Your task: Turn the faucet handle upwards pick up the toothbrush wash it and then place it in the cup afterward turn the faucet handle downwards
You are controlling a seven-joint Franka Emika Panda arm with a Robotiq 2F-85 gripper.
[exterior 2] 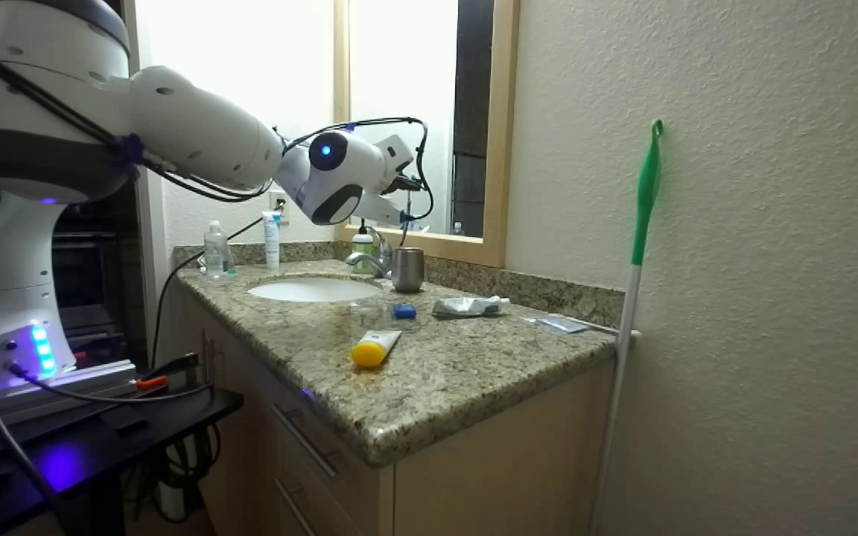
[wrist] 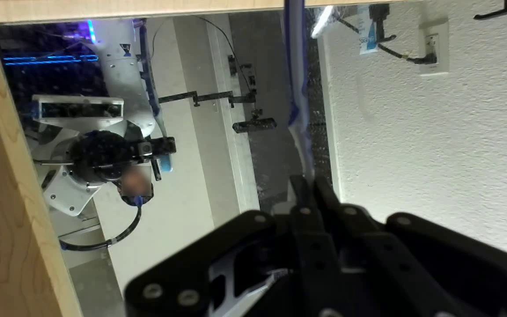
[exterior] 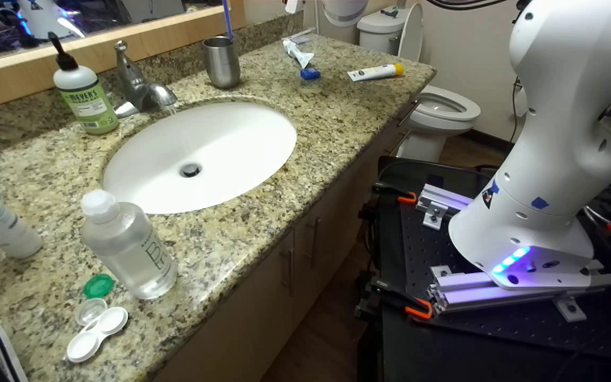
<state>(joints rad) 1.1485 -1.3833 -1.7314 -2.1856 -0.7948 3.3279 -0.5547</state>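
My gripper (wrist: 310, 179) is shut on the blue toothbrush (wrist: 296, 66) in the wrist view. In both exterior views the toothbrush (exterior: 228, 20) (exterior 2: 404, 232) hangs nearly upright at the mouth of the grey metal cup (exterior: 221, 62) (exterior 2: 407, 269). Its lower end is inside the cup; how far inside it reaches I cannot tell. The cup stands upright on the counter beside the chrome faucet (exterior: 141, 90). The faucet handle (exterior: 121, 49) points up, and a thin water stream (exterior: 173, 110) falls into the sink. The gripper's fingers are out of frame in that exterior view.
The white sink (exterior: 231, 154) lies before the faucet. A green soap bottle (exterior: 87, 101) stands beside the faucet. A clear bottle (exterior: 130, 249), contact lens case (exterior: 97, 334), yellow-capped tube (exterior: 374, 72) and blue cap (exterior: 310, 74) are on the counter. The mirror frame (exterior 2: 502, 149) is behind the gripper.
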